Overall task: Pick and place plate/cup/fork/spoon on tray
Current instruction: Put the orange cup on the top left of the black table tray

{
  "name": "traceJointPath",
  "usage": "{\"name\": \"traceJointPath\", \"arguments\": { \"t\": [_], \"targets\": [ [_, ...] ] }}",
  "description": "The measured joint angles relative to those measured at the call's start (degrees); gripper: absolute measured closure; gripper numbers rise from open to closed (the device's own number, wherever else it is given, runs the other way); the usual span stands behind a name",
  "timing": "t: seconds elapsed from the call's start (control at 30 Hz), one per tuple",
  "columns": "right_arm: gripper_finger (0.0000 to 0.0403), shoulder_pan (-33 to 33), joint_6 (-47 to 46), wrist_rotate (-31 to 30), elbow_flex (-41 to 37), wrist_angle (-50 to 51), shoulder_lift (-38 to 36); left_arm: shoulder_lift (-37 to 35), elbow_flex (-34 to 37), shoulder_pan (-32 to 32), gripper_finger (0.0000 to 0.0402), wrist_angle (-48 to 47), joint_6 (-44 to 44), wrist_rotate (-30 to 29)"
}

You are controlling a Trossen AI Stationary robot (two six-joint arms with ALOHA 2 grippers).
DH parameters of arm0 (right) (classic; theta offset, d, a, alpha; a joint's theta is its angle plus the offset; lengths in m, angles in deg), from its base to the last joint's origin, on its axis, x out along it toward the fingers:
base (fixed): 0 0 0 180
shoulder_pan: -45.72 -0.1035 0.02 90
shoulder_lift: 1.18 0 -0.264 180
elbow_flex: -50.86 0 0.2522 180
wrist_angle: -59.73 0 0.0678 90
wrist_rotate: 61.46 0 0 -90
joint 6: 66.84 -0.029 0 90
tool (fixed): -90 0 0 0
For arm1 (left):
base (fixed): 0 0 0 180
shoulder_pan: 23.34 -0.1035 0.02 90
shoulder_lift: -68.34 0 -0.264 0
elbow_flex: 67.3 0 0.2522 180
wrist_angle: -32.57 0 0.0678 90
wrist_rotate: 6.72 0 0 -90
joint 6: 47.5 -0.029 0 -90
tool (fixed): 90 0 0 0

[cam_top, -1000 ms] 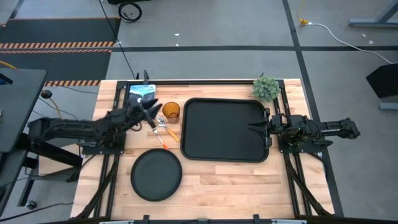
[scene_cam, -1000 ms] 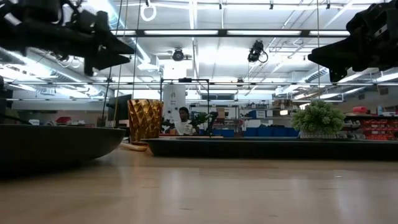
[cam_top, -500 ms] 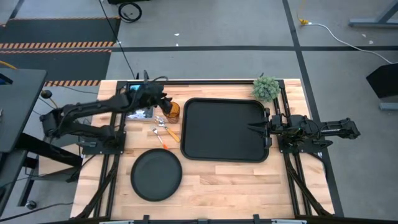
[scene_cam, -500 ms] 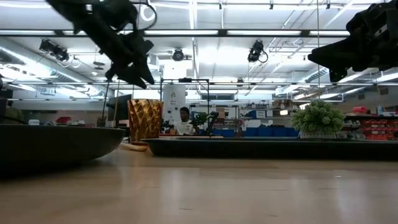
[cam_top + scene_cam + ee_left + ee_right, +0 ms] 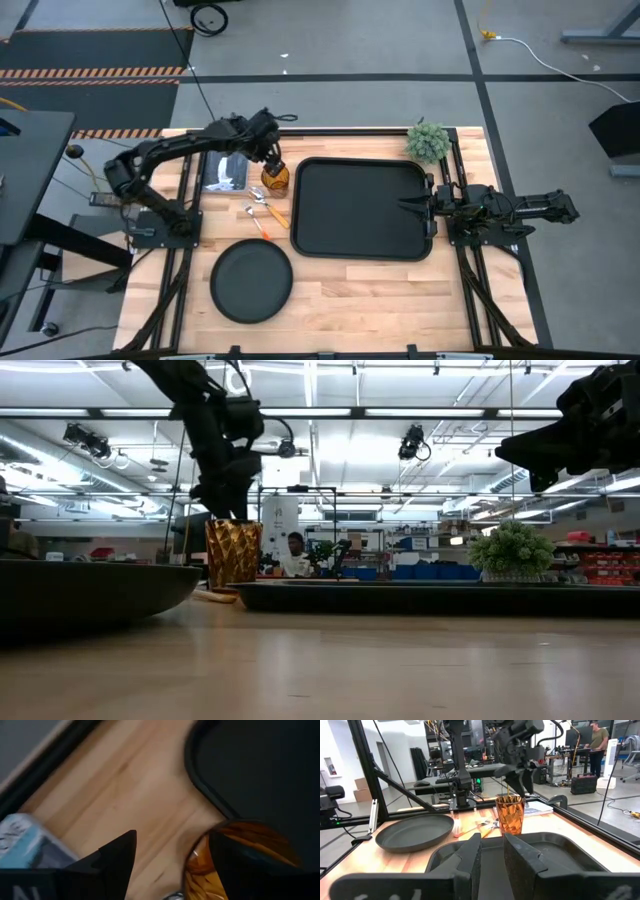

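The amber cup (image 5: 276,179) stands upright on the table just left of the black tray (image 5: 360,240). It also shows in the low view (image 5: 233,554). My left gripper (image 5: 268,160) is open and points down right above the cup's rim. In the left wrist view, one finger (image 5: 117,857) stands outside the cup (image 5: 200,867) and the other (image 5: 245,860) over its mouth. The round black plate (image 5: 251,282) lies near the front edge. The fork and spoon (image 5: 262,210) lie side by side between cup and plate. My right gripper (image 5: 408,206) hovers over the tray's right rim, its fingers a narrow gap apart.
A small green plant (image 5: 428,141) stands at the tray's far right corner. A blue-and-white packet (image 5: 226,170) lies left of the cup, under my left arm. A person (image 5: 296,555) stands in the room behind the table.
My left gripper has gone from beside the fork and spoon toward the table's far edge and right, to the cup. It has tipped from nearly level to pointing down and come down onto the cup's rim. The cup has stayed in place.
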Motion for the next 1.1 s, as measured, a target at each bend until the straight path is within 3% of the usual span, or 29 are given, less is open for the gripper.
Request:
{"name": "traceJointPath", "arguments": {
  "t": [0.53, 0.87, 1.1],
  "targets": [
    [0.0315, 0.0, 0.0, 0.0, 0.0, 0.0, 0.0, 1.1, 1.5, 0.1, 0.0205, -4.2, -5.6, 1.2],
    [0.0315, 0.0, 0.0, 0.0, 0.0, 0.0, 0.0, 1.1, 1.5, 0.1, 0.0306, -4.3, -4.8, 1.0],
    [0.0315, 0.0, 0.0, 0.0, 0.0, 0.0, 0.0, 1.0, 1.4, 0.1, 0.0385, -4.2, -0.1, -2.4]
  ]
}}
